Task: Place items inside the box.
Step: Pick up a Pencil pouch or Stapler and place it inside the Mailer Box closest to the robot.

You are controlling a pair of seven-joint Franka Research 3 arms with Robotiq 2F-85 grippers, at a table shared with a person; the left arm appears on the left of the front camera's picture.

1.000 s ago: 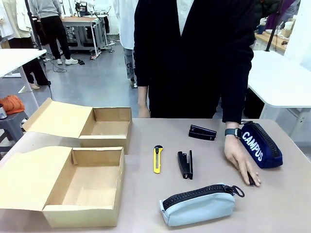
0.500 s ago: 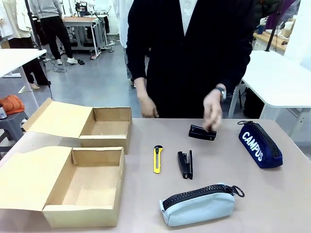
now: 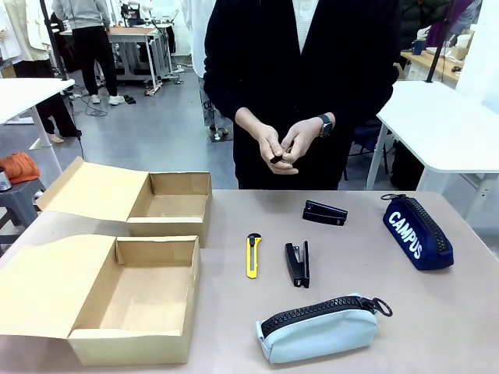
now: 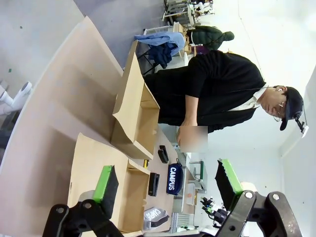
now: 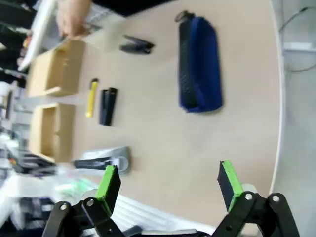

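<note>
Two open cardboard boxes stand at the table's left, one near and one farther back. The items lie to their right: a yellow utility knife, a black stapler, a second black stapler, a pale grey zip pouch and a navy blue zip pouch. The person's hands are together at chest height around a small dark thing. My left gripper is open, high over the table's end beyond the boxes. My right gripper is open above the table's edge, with the navy pouch ahead of it.
The person stands at the far edge, behind the staplers. Both box lids lie folded out to the left. Bare tabletop lies at the front right. White tables and other people stand farther off.
The person's hand has lifted off the table near the navy pouch, taking a small dark thing with it. Both hands have now joined at the chest. The items on the table have not moved.
</note>
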